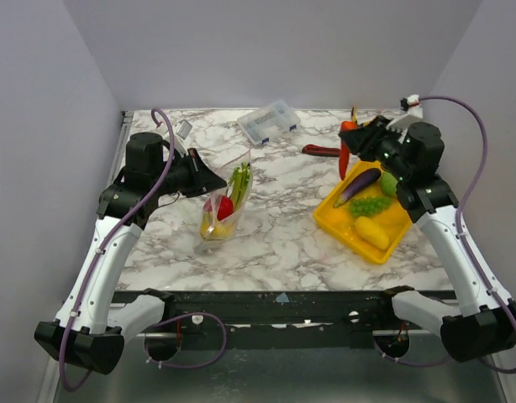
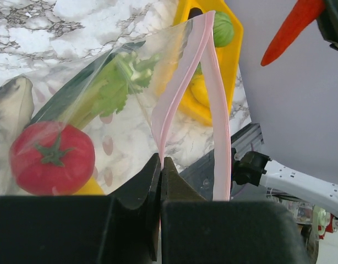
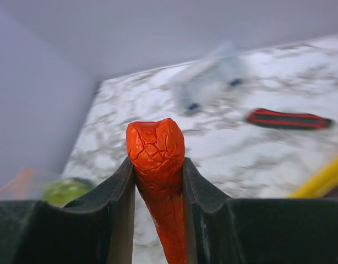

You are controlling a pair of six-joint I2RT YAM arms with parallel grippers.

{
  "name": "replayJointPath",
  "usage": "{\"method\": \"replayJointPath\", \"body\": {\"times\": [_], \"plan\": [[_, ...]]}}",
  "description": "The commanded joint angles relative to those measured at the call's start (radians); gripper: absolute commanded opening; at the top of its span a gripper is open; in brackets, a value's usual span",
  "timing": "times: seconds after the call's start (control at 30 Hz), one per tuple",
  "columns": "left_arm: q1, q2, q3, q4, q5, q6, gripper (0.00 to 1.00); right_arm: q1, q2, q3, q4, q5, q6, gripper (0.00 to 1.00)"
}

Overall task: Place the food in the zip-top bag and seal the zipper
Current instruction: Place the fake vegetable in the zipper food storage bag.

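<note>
The clear zip-top bag (image 1: pixel 223 210) stands on the marble table, holding a celery stalk (image 1: pixel 239 183), a red tomato (image 1: pixel 225 207) and a yellow piece (image 1: pixel 211 226). My left gripper (image 1: pixel 213 182) is shut on the bag's pink zipper strip (image 2: pixel 183 82); the mouth gapes open beyond the pinch (image 2: pixel 161 160). The tomato (image 2: pixel 52 157) and celery (image 2: pixel 111 91) show through the plastic. My right gripper (image 1: pixel 352 139) is shut on an orange-red carrot-like piece (image 3: pixel 156 144), held in the air above the table beside the tray's far corner. The carrot-like piece hangs down in the top view (image 1: pixel 345 157).
A yellow tray (image 1: pixel 346 238) at the right holds a purple eggplant (image 1: pixel 357 186), green grapes (image 1: pixel 370 204), a green ball (image 1: pixel 389 183) and a yellow piece (image 1: pixel 371 231). A red-handled tool (image 1: pixel 321 151) and a rigid clear compartment box (image 1: pixel 269 122) lie at the back.
</note>
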Motion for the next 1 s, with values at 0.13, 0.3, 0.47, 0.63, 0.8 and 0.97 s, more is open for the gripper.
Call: {"method": "replayJointPath", "body": {"times": [0.13,0.3,0.47,0.63,0.8,0.97], "plan": [[0.002,-0.004,0.014,-0.010,-0.046,-0.001,0.00,0.383,0.102,0.124,0.446,-0.120,0.032,0.05],[0.002,0.001,0.020,-0.018,-0.048,-0.001,0.00,0.617,0.198,0.144,0.627,-0.012,-0.044,0.06],[0.002,-0.006,0.026,-0.031,-0.059,0.004,0.00,0.770,0.274,0.161,0.747,0.092,-0.185,0.07],[0.001,-0.008,0.027,-0.035,-0.062,0.008,0.00,0.806,0.301,0.075,0.851,0.149,-0.264,0.11],[0.002,-0.011,0.029,-0.036,-0.062,0.013,0.00,0.808,0.314,-0.023,0.925,0.205,-0.284,0.21],[0.003,-0.011,0.030,-0.035,-0.062,0.015,0.00,0.808,0.327,-0.071,0.942,0.205,-0.253,0.39]]}}
